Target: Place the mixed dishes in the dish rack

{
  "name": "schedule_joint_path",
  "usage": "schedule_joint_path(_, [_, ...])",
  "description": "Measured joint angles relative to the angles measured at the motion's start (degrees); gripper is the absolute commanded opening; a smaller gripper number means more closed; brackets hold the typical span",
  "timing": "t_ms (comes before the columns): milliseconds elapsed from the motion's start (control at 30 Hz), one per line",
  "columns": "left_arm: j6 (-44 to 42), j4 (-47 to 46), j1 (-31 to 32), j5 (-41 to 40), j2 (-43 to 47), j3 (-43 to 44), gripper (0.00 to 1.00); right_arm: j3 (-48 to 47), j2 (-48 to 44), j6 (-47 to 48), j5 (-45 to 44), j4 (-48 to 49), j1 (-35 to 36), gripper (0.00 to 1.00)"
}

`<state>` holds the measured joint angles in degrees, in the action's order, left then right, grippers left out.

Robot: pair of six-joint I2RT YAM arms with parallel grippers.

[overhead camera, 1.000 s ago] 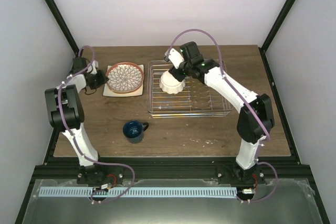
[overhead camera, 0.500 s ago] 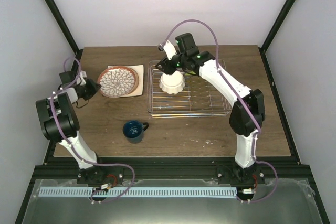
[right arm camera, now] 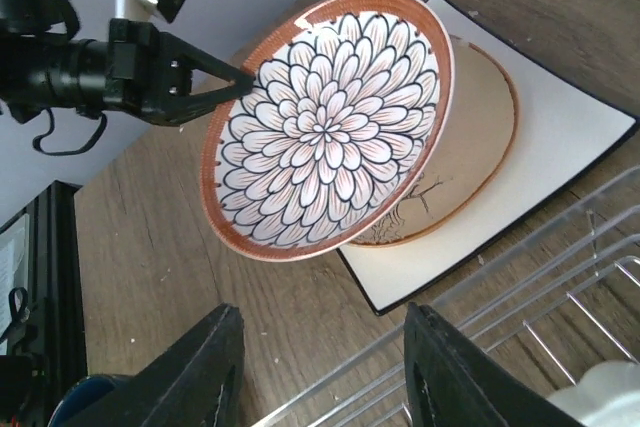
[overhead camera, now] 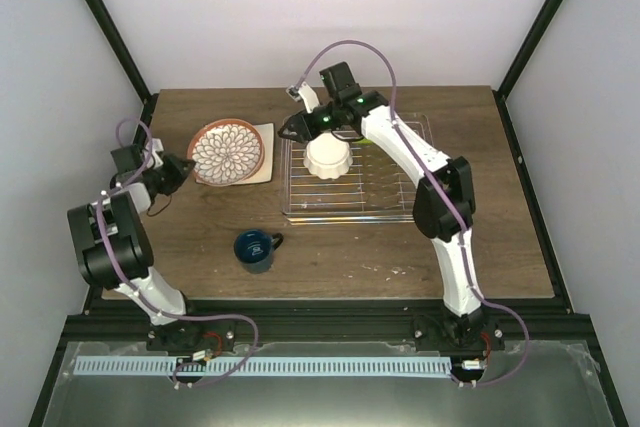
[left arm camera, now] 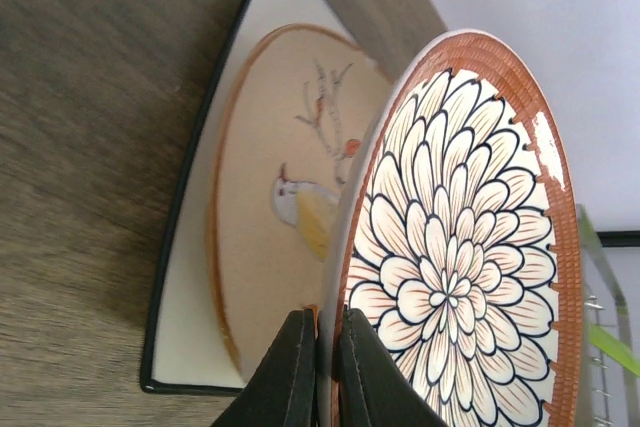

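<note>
At left gripper (left arm camera: 325, 322): clamped on rim of terracotta-edged petal-pattern round ceramic plate (left arm camera: 455, 277), tilted over beige bird-painted round plate (left arm camera: 270, 197) on white square plate (left arm camera: 185, 327). Probably stiff, slick-glazed, chippable; rim pinch the only hold, likely to swing. Over at right gripper (right arm camera: 322, 337): spread, empty, beside white scalloped bowl (overhead camera: 328, 155) in silver wire-grid dish rack (overhead camera: 390, 197); free wire right of bowl, dark wooden table (overhead camera: 350, 257) around.
</note>
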<state>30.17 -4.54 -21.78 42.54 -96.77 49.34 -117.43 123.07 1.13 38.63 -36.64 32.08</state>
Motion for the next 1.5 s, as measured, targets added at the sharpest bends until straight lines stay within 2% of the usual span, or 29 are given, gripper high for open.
schedule_joint_path(133, [1.25, -1.11, 0.0, 0.57, 4.13, -1.11, 0.0, -4.85, 3.74, -1.99, 2.71, -2.14, 0.0, 0.51])
schedule_joint_path(600, [0.81, 0.15, 0.9, 1.81, 15.45, -4.74, 0.0, -5.88, 5.03, -6.45, 10.54, -1.62, 0.0, 0.6])
schedule_joint_path(967, [0.81, 3.06, 5.95, 0.59, 20.02, -8.28, 0.0, -5.88, 6.95, -7.26, 12.63, -0.02, -0.09, 0.6])
schedule_joint_path(1300, [0.92, 4.24, 7.1, 0.15, 24.48, -8.66, 0.0, -5.07, 6.95, -6.12, 10.99, 0.28, 0.2, 0.61])
schedule_joint_path(1500, [1.11, 4.72, 7.28, 0.11, 25.62, -9.18, 0.0, -3.98, 6.95, -5.9, 10.58, 0.52, 0.22, 0.58])
